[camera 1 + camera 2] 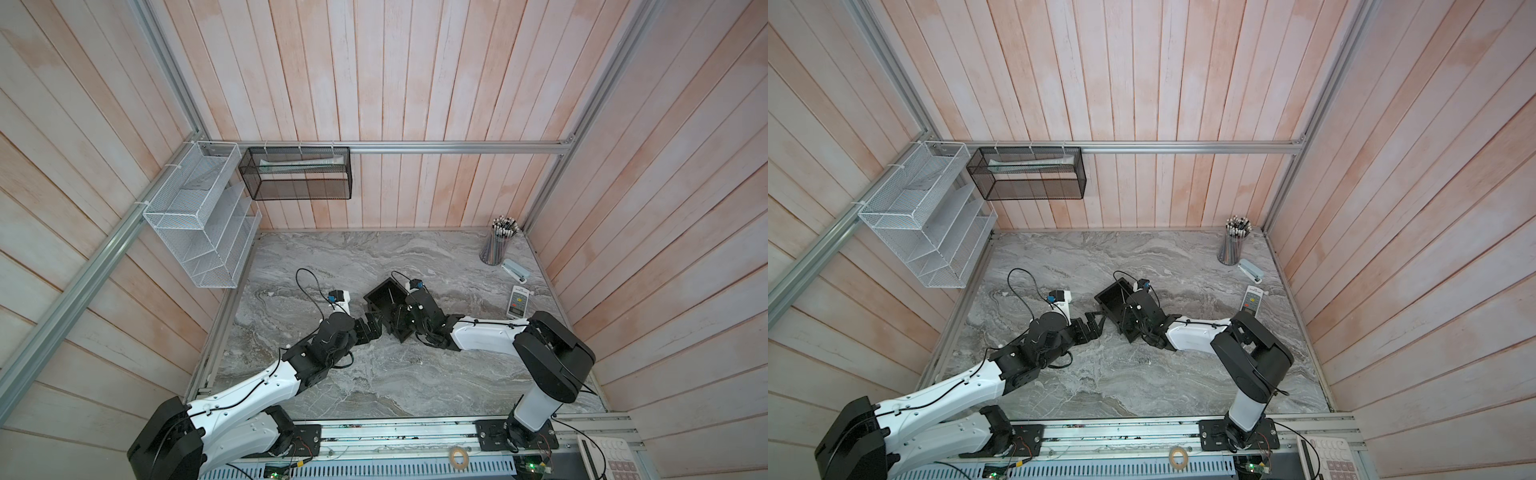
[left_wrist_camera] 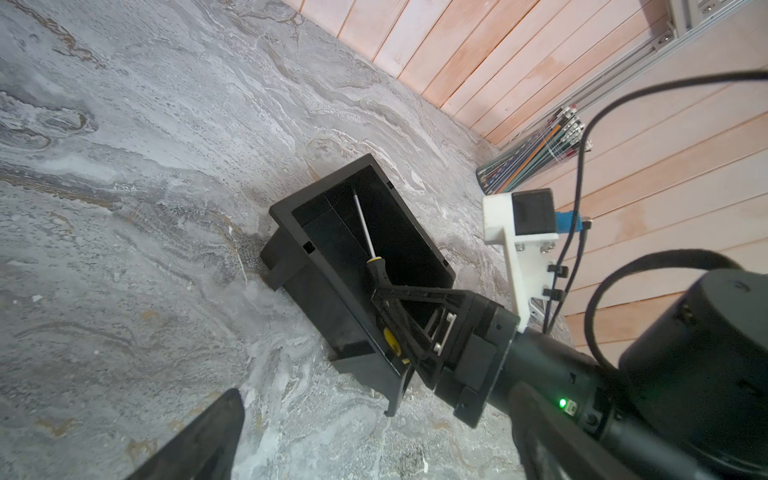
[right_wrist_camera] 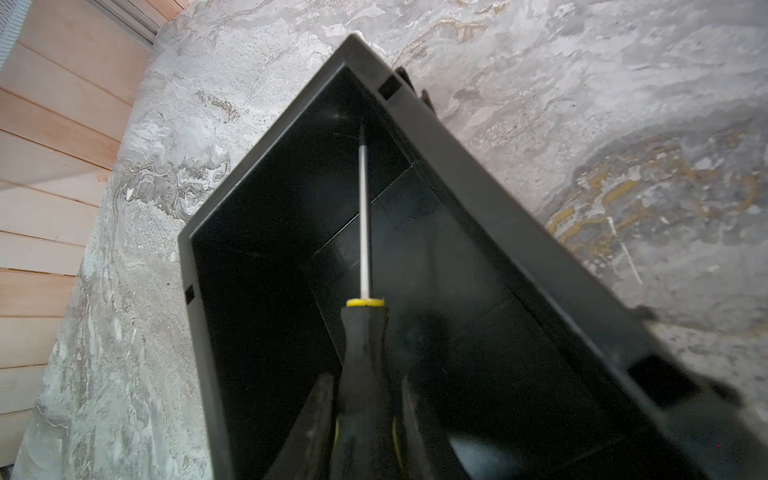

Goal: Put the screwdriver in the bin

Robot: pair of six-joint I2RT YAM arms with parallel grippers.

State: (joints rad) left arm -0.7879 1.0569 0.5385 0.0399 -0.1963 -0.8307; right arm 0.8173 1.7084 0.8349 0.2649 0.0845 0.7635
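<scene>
Screwdriver: within bin walls, not yet released; right gripper jaws clamped on handle. Left gripper: jaws apart, empty, beside bin. Remaining: release, withdraw.

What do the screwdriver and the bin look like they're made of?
The screwdriver: shaft looks like bare metal, silvery and catching light; handle a matte black rubber or plastic, which one is unclear, with a yellow collar. The bin: likely moulded black plastic, smooth, slightly glossy walls with square slots in the rim.
</scene>
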